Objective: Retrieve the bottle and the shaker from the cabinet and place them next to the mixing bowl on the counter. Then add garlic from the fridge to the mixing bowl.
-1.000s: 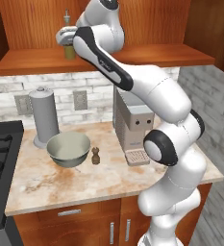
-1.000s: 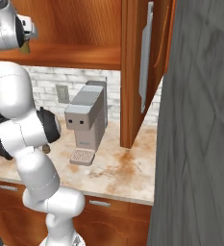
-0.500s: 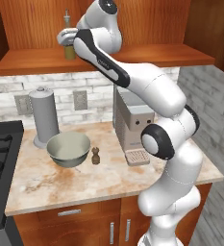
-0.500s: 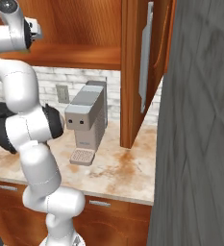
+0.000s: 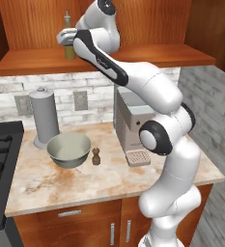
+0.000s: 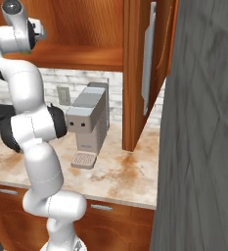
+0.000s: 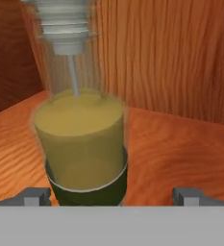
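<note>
Two-finger gripper [image 7: 111,194], fingers spread apart, flanking the clear pump bottle of yellow liquid [image 7: 82,139] on the wooden cabinet shelf [image 7: 180,153]; bottle at twelve o'clock.

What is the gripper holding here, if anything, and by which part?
Nothing yet. The gripper is open, its fingertips apart on either side of the bottle near its base.

Even, soft rendered light, faint shadows under the cabinet, no glare, hand view perhaps slightly blurred up close

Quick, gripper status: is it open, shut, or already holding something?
Gripper: open, fingertips spread either side of the bottle on the cabinet shelf, not yet closed on it.
</note>
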Tool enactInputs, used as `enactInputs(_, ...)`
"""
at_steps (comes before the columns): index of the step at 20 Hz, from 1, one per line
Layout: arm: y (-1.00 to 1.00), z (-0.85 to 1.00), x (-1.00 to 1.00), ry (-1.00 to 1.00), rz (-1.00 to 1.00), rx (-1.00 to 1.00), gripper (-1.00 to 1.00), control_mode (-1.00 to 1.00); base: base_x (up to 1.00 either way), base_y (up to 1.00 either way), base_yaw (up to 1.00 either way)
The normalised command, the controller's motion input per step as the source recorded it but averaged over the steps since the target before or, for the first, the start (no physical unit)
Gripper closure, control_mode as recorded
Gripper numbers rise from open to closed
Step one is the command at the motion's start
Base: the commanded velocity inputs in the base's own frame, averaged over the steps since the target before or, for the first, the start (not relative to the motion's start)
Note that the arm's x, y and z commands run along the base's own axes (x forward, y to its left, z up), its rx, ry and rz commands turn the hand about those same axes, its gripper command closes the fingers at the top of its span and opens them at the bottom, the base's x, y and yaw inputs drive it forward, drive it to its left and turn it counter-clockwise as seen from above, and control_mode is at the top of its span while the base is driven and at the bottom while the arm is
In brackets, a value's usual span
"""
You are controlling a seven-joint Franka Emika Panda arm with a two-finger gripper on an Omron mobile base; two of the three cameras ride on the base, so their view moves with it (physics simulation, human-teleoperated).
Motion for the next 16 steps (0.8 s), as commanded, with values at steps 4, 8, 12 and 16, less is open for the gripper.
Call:
enactInputs(4, 0.16, 0.0, 0.18, 0.0, 0.03, 0.0, -1.0, -1.0, 0.0, 0.0, 0.0)
enactInputs(8, 0.14, 0.0, 0.04, 0.0, 0.04, 0.0, -1.0, -1.0, 0.0, 0.0, 0.0)
enactInputs(12, 0.11, 0.0, 0.03, 0.0, 0.03, 0.0, -1.0, -1.0, 0.0, 0.0, 0.0)
enactInputs(16, 0.02, 0.0, 0.0, 0.0, 0.01, 0.0, -1.0, -1.0, 0.0, 0.0, 0.0)
